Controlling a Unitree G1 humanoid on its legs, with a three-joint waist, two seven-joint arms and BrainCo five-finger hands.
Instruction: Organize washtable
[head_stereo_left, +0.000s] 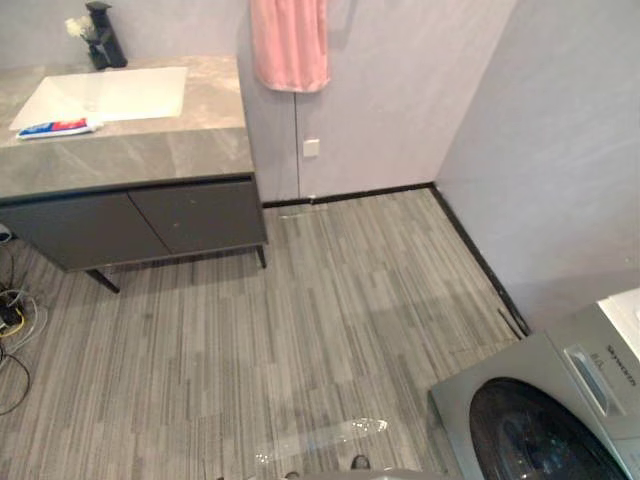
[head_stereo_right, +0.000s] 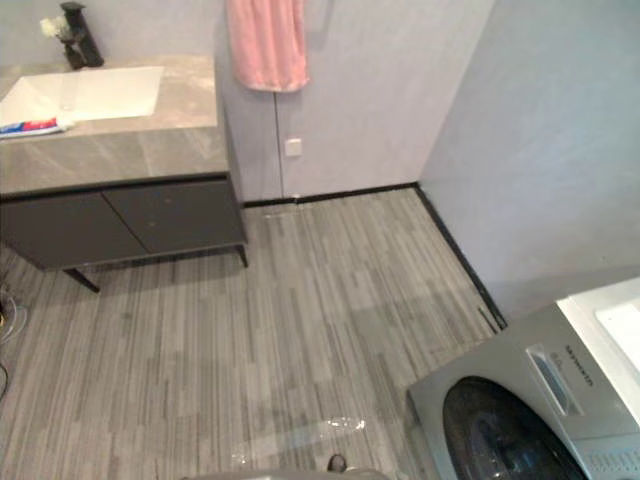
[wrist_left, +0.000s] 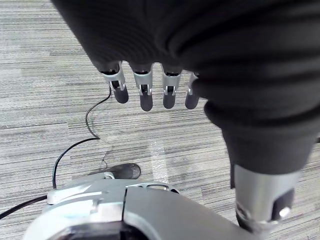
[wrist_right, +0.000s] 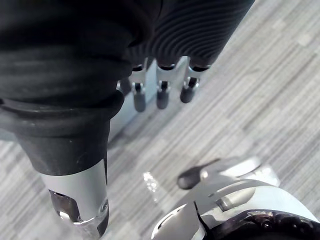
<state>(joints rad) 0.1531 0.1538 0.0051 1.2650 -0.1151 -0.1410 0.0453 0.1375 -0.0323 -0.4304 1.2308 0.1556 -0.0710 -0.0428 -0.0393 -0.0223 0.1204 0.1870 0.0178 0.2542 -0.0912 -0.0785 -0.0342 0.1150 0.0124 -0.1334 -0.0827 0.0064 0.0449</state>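
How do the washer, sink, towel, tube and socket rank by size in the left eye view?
1. Washer, though it is nearest the camera.
2. Sink and towel: too alike to rank.
3. Tube.
4. Socket.

Nothing here can be read with any certainty. The washing machine (head_stereo_left: 520, 405) carries a short line of dark lettering on its control panel (head_stereo_left: 612, 372) — too small to make out. The tube (head_stereo_left: 57, 127) lying on the desk (head_stereo_left: 150, 150) beside the basin (head_stereo_left: 105, 95) shows red and blue printing, but its letters are not legible.
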